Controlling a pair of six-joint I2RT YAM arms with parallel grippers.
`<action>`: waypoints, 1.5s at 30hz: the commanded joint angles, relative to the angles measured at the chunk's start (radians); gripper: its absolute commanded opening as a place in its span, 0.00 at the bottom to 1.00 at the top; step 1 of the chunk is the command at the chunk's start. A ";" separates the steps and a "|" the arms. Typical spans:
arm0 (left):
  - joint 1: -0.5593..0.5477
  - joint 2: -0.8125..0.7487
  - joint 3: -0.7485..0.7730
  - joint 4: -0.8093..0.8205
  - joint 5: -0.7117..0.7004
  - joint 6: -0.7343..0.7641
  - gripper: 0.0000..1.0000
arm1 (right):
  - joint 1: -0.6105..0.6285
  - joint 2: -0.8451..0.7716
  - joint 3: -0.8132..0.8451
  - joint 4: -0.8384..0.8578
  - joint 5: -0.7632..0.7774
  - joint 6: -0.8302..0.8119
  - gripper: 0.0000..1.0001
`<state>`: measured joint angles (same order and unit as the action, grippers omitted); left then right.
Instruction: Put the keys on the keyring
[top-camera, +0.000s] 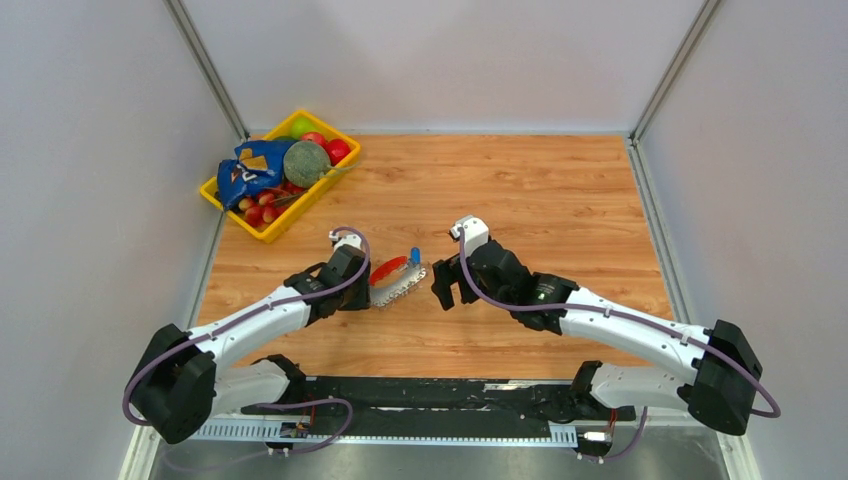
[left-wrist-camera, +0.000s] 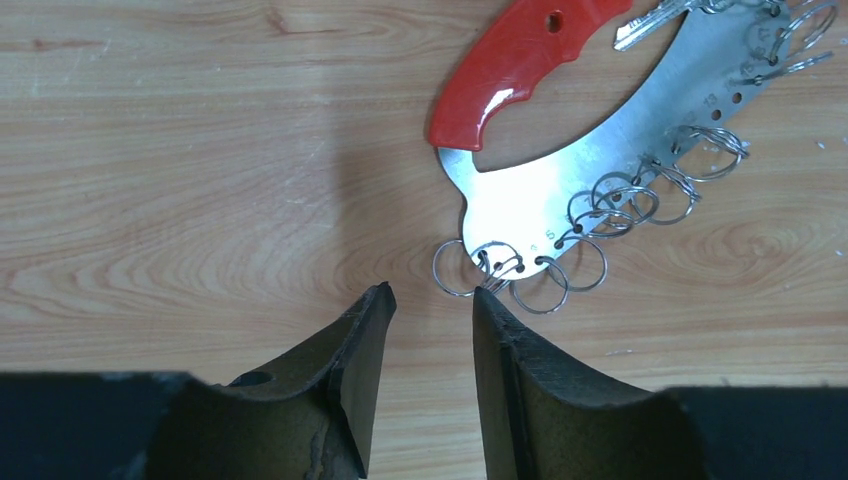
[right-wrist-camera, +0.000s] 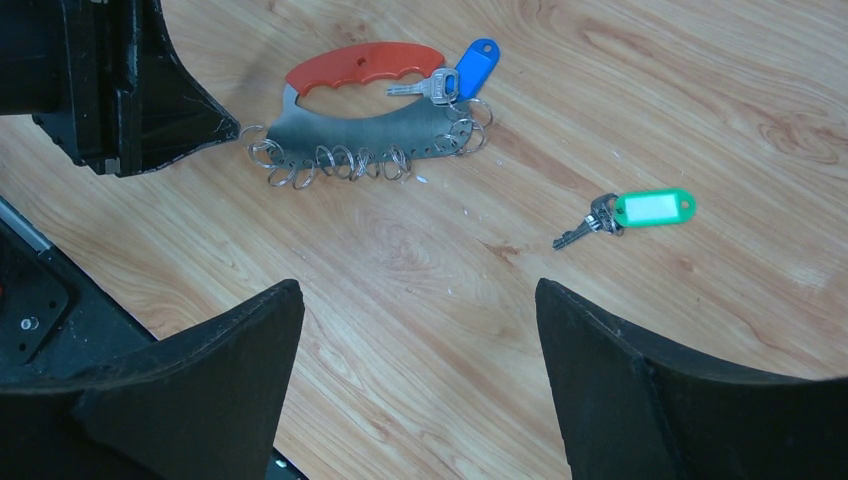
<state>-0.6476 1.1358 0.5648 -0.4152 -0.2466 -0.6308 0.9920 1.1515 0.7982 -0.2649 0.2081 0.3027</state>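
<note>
As both my arms lean in over the pale wooden tabletop (right-wrist-camera: 700, 90), the keyring (right-wrist-camera: 350, 125) lies flat between them. It is a curved steel plate with a red plastic grip and a row of small wire rings (left-wrist-camera: 480, 265) along its edge.

My left pincer (left-wrist-camera: 432, 300) sits just short of the plate's narrow end. Its black jaws stand a narrow gap apart and pinch nothing, and the first rings are directly ahead of the tips. From there the plate's long axis runs away from this pincer, up and to the right.

A small silver key with a blue plastic tag (right-wrist-camera: 478, 65) rests at the plate's far end. I cannot tell whether it is threaded on.

My right pincer (right-wrist-camera: 418, 290) is spread wide and empty. The small silver key with the green plastic tag (right-wrist-camera: 640, 210) lies loose on the wood, well apart from the keyring. It is ahead of my right pincer and toward its right jaw, lying crosswise with the tag to the right. My right arm is clearly the nearer one — I judge the pick-up falls to that side.
</note>
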 joint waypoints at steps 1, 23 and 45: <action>-0.002 -0.011 -0.022 0.009 -0.047 -0.069 0.49 | 0.018 0.014 -0.006 0.026 0.001 0.026 0.89; 0.093 -0.236 -0.145 0.072 0.138 -0.478 0.50 | 0.086 0.036 -0.028 0.045 0.031 0.029 0.89; 0.144 -0.355 -0.301 0.121 0.201 -0.735 0.51 | 0.103 0.004 -0.062 0.058 0.031 0.037 0.90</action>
<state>-0.5209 0.8246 0.2852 -0.3393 -0.0566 -1.3022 1.0866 1.1805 0.7399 -0.2516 0.2283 0.3214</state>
